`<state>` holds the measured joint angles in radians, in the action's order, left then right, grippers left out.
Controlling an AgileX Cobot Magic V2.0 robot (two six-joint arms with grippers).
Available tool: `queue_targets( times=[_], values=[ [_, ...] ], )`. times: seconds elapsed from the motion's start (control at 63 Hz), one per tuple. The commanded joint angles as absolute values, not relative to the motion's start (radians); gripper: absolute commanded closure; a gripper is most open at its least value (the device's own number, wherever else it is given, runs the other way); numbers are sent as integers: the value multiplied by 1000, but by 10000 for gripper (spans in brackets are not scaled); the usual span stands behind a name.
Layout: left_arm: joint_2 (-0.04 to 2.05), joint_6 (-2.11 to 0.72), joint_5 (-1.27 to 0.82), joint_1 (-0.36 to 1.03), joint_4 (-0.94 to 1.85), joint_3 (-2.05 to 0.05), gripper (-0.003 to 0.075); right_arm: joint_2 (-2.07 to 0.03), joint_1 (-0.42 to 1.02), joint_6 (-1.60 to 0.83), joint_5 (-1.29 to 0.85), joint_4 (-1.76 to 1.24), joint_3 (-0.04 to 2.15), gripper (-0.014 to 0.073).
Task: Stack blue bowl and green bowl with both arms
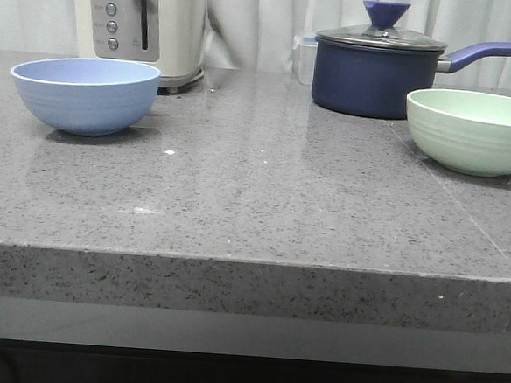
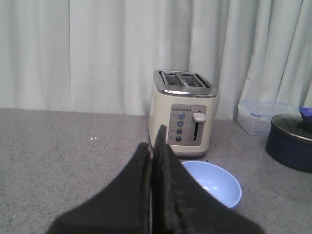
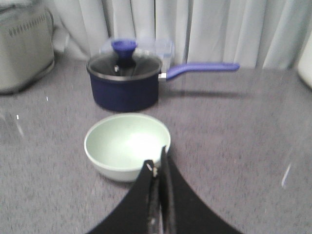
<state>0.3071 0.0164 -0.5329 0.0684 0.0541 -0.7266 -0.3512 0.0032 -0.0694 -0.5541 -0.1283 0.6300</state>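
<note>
Blue bowl [image 1: 84, 94] empty, green bowl [image 1: 475, 131] empty, well apart, left hand [image 2: 152, 146] and right hand [image 3: 159, 168] closed, holding nothing

Grey speckled stone countertop [image 1: 254, 218] with a thick front edge, lit softly with faint reflections, backed by pale pleated curtains [image 2: 97, 53]; a cream two-slot toaster [image 2: 183, 113], a navy lidded saucepan [image 1: 378, 73] and a clear plastic container [image 2: 261, 117] are ranged along the rear

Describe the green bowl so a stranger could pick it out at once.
Start at the grey stone counter and find the navy saucepan at its back right. Just in front of it, toward the right edge, sits the green bowl. It is pale mint, open and empty, unlike the periwinkle blue bowl far left.
</note>
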Motion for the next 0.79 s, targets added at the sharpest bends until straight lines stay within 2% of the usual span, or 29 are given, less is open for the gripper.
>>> queue_targets(
  times=[0.0,0.381,0.46,0.555,0.619,0.682,0.73,0.777],
  values=[
    [364,22,-488,71,63,-763,740,-418,4,-72,-511,-119,664,657],
    [464,22,-515,71,63,-726,739,-560,4,-72,-558,-119,661,657],
    [476,22,-506,71,57,-726,706,-578,4,-72,-580,-119,661,630],
    [482,20,-497,71,56,-726,539,-599,4,-72,-589,-119,661,477],
    [482,20,-496,71,56,-726,380,-608,4,-72,-588,-119,661,328],
    [482,20,-492,71,56,-726,275,-617,4,-72,-586,-119,661,176],
    [482,20,-491,71,56,-726,237,-617,4,-72,-586,-119,661,104],
    [482,20,-491,71,56,-726,237,-622,4,-72,-586,-119,661,67]
  ],
)
